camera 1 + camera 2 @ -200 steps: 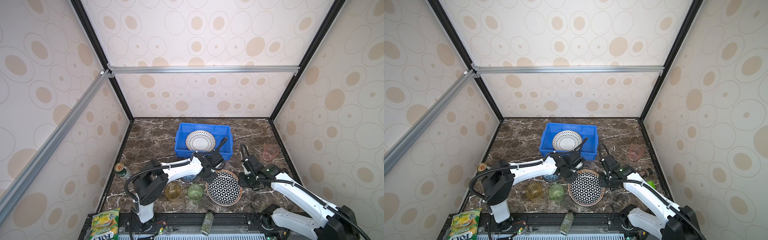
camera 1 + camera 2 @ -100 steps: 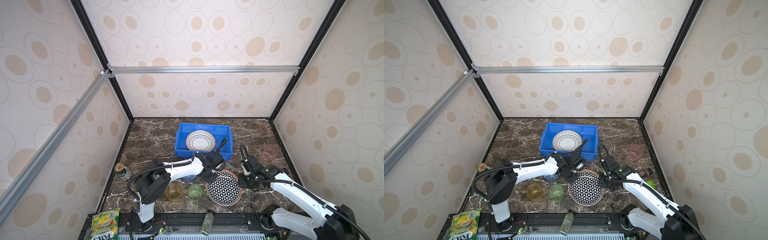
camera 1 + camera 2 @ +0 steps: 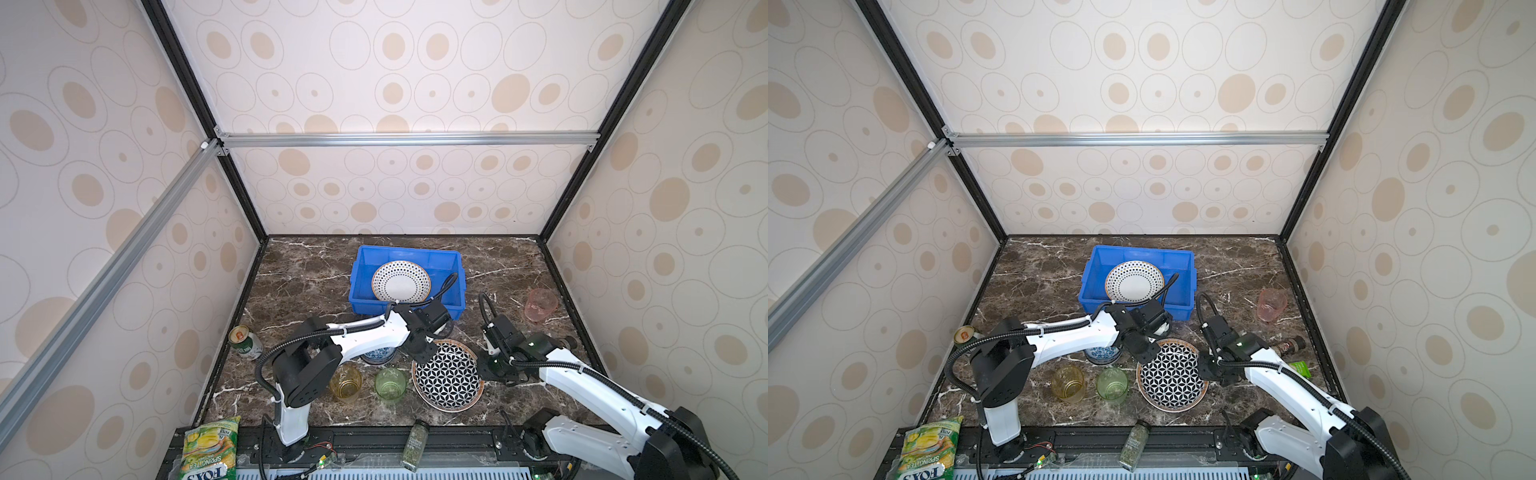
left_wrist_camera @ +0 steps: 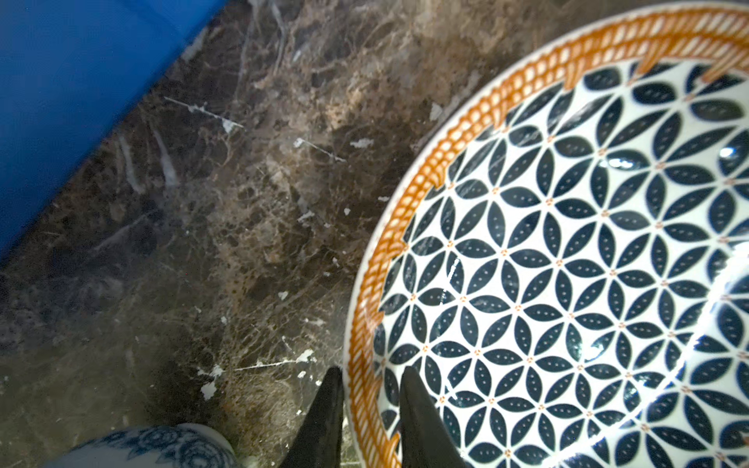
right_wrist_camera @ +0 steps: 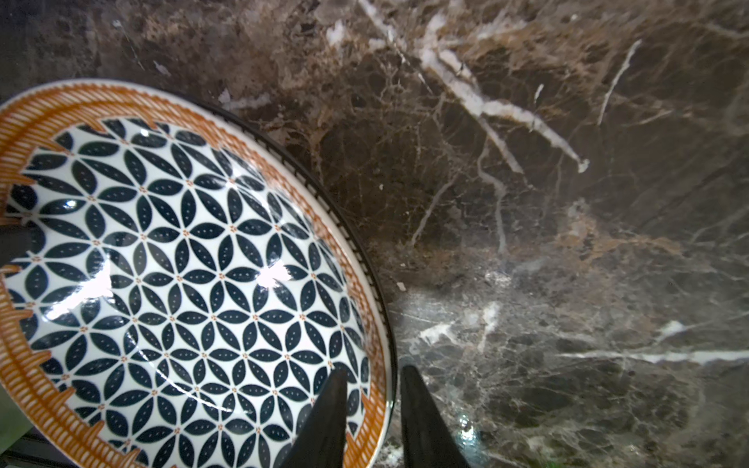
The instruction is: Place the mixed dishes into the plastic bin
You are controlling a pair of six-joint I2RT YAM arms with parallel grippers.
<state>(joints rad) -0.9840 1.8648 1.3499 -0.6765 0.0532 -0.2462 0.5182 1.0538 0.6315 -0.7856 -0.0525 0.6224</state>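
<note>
The black geometric plate (image 3: 449,374) (image 3: 1173,380) with an orange rim lies on the marble in front of the plastic bin (image 3: 361,274) (image 3: 1094,274). My left gripper (image 3: 423,355) (image 4: 371,375) is part open over its far-left rim, one finger inside and one outside. My right gripper (image 3: 484,368) (image 5: 375,375) is closing on the opposite rim. A dark striped rim of another plate (image 5: 358,231) shows just under it. A dotted plate (image 3: 401,282) leans inside the bin. A blue floral bowl (image 3: 378,355) (image 4: 154,445) sits under my left arm.
Yellow tumbler (image 3: 345,382) and green tumbler (image 3: 390,383) stand left of the plate, and a pink tumbler (image 3: 540,305) at the far right. A tin can (image 3: 245,338) is by the left wall. A spice jar (image 3: 1292,344) lies behind my right arm, a herb jar (image 3: 414,444) and snack bag (image 3: 208,451) on the front rail.
Both grippers' jaws have narrowed over the geometric plate's rim. The arms and the plate have hardly moved.
</note>
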